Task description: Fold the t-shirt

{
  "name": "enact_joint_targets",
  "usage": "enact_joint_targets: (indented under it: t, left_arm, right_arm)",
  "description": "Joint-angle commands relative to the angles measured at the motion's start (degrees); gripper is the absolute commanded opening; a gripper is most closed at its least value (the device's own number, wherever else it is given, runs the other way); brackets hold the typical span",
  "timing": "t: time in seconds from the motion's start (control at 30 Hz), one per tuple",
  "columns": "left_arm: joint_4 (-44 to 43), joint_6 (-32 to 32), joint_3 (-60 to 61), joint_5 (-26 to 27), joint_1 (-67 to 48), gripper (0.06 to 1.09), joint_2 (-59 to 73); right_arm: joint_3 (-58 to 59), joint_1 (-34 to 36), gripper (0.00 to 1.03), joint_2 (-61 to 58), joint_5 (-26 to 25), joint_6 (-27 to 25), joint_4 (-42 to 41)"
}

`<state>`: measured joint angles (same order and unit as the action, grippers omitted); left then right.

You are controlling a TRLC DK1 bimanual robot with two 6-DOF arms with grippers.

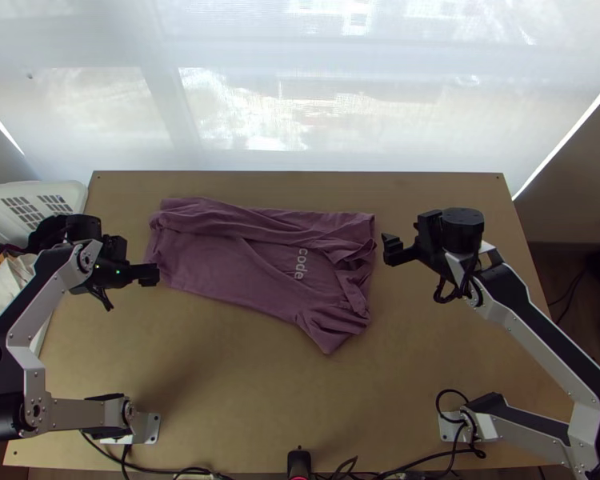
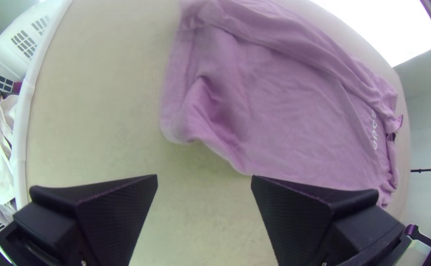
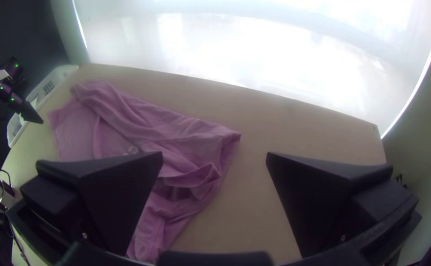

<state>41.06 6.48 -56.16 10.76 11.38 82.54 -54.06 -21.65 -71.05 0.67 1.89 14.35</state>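
Left gripper [image 1: 138, 262]: fingers wide apart, gap bare, just by the left end of the shirt [image 1: 220, 260]. Right gripper [image 1: 404, 238]: also wide and holding nothing, just off the shirt's right end. Between the two, mauve and lying flat for the most part, the shirt, stretched left to right across the middle of the surface [image 1: 244, 400]. Along its far side, a long, loose, rumpled fold; at the right end, bunched layers and a corner pointing to the near side. Pale lettering [image 1: 300, 263] on the right half. At the surface's left edge, a white basket [image 1: 74, 192] with cloths [image 1: 8, 288] inside. Past the far edge, a bright, pale screen [image 1: 244, 112].
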Motion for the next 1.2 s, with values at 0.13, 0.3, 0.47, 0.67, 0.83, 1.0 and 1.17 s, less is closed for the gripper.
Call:
enact_joint_targets:
  t: [0.13, 0.3, 0.47, 0.67, 0.83, 1.0, 1.17]
  left_arm:
    - [-3.2, -1.0, 2.0, -2.2, 1.2, 0.94, 1.3]
    - [-5.7, -1.2, 0.8, -2.9, 1.1, 0.94, 3.3]
    - [-8.3, -1.5, -1.5, -5.0, 0.4, 0.94, 5.4]
    - [-9.8, -0.8, -4.5, -7.1, 0.1, 0.94, 8.0]
    - [-11.4, 1.0, -5.2, -8.5, 0.8, 0.94, 9.6]
    - [-9.1, -1.5, -6.9, -7.7, -0.3, 0.94, 9.4]
    - [-5.4, -4.5, -7.8, -5.7, -4.1, 0.94, 9.3]
  right_arm:
    - [0.4, -0.5, 0.97, 2.8, 0.0, -0.1, 2.1]
    - [0.8, -0.5, 0.97, 3.3, 0.0, -0.3, 2.4]
    - [1.2, -0.5, 0.97, 3.7, 0.0, -0.3, 2.9]
    - [1.4, -0.2, 0.97, 4.2, 0.0, -0.3, 3.3]
    - [1.4, 0.3, 0.97, 4.7, 0.0, -0.4, 3.8]
    - [1.8, 0.6, 0.97, 4.9, 0.0, -0.3, 3.8]
    - [1.6, 0.6, 0.97, 4.9, 0.0, -0.2, 3.8]
